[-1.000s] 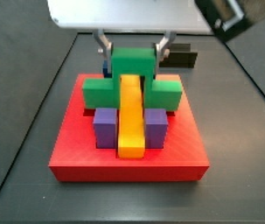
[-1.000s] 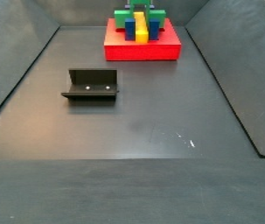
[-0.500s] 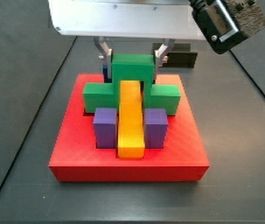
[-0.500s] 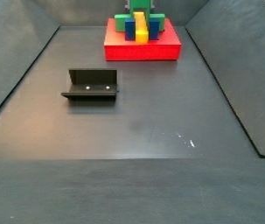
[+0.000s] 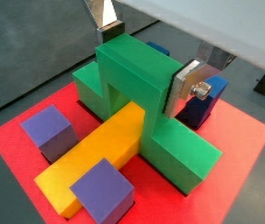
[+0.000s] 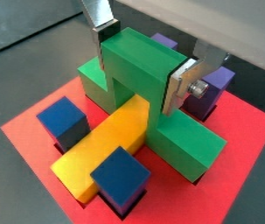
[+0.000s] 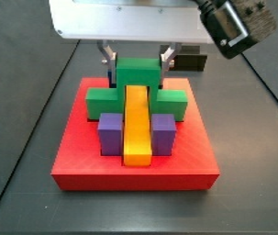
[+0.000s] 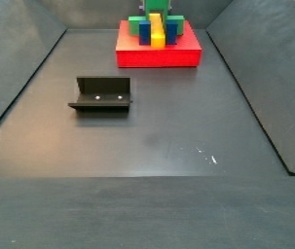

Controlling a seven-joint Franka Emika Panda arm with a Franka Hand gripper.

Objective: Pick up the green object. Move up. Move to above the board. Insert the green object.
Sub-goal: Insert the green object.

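A dark grey floor (image 8: 150, 136) with low dark walls forms the work area; the board (image 7: 136, 161) serves here as the landmark. In a side view the board (image 8: 159, 53), a red square slab, lies at the far end of the floor, and the fixture (image 8: 101, 94), a dark L-shaped bracket, stands well apart from it on the near side, toward the left wall.

On the board a long yellow bar (image 7: 136, 124) runs along the midline, with a purple block (image 7: 110, 133) touching it on each side. The green object (image 7: 138, 83) sits on the board across the middle of the yellow bar: its raised middle cube bridges the bar and its two side cubes rest on either side of it. In a wrist view (image 5: 141, 96) the arch straddles the bar squarely, upright, with blue blocks (image 5: 202, 99) just beyond it.

The gripper (image 7: 138, 57) hangs directly above the middle of the board, its white body filling the upper part of the side view, the arm pointing straight down. Its fingers (image 6: 184, 85), flat silver plates, stand on opposite faces of the green object's middle cube (image 6: 141, 70). In both wrist views the plates lie flush against the green faces, the jaws set at the cube's width; they press on the piece.
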